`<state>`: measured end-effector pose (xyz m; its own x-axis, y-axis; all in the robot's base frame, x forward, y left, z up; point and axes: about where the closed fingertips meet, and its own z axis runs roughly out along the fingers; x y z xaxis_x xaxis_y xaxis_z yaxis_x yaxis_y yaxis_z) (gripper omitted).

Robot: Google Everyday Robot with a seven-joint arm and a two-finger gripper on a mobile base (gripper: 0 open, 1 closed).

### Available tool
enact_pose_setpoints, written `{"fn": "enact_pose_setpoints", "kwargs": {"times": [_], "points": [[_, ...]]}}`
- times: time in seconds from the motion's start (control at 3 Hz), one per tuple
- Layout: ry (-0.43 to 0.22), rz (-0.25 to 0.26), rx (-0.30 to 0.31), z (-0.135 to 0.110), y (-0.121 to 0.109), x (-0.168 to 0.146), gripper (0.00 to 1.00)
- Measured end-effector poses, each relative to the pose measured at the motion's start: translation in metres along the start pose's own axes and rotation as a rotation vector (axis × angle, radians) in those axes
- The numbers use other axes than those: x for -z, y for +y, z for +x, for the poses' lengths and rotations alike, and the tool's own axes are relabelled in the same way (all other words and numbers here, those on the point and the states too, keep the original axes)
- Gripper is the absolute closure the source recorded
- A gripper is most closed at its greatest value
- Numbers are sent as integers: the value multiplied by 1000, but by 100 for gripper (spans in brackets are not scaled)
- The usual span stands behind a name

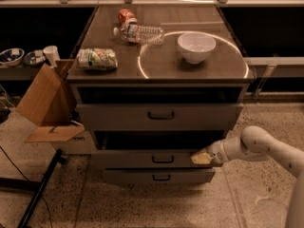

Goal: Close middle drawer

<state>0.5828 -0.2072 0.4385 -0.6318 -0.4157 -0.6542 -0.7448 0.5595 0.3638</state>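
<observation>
The middle drawer [142,159] is the low grey front with a small dark handle, second of three in the grey cabinet. It stands out a little, with a dark gap above it under the taller top drawer [118,117]. My gripper [201,157] comes in from the right on a white arm. Its pale tip rests against the right end of the middle drawer's front, with the fingers together and nothing held. The lowest drawer [142,176] sits just below, also slightly out.
On the cabinet top [237,72] are a white bowl [196,46], a plastic bottle [140,33], a red can [126,16] and a green packet [97,59]. An open cardboard box [45,103] and a black stand leg [38,189] are on the left floor.
</observation>
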Motion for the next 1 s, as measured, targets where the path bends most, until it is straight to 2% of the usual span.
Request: {"fn": "enact_pose_setpoints", "kwargs": {"times": [0.33,0.67,1.0], "points": [[-5,2,1,-5,-4,-1,100],[-24,8,0,-25,-19,-6,100],[-24,8,0,-25,-19,-6,100]]}}
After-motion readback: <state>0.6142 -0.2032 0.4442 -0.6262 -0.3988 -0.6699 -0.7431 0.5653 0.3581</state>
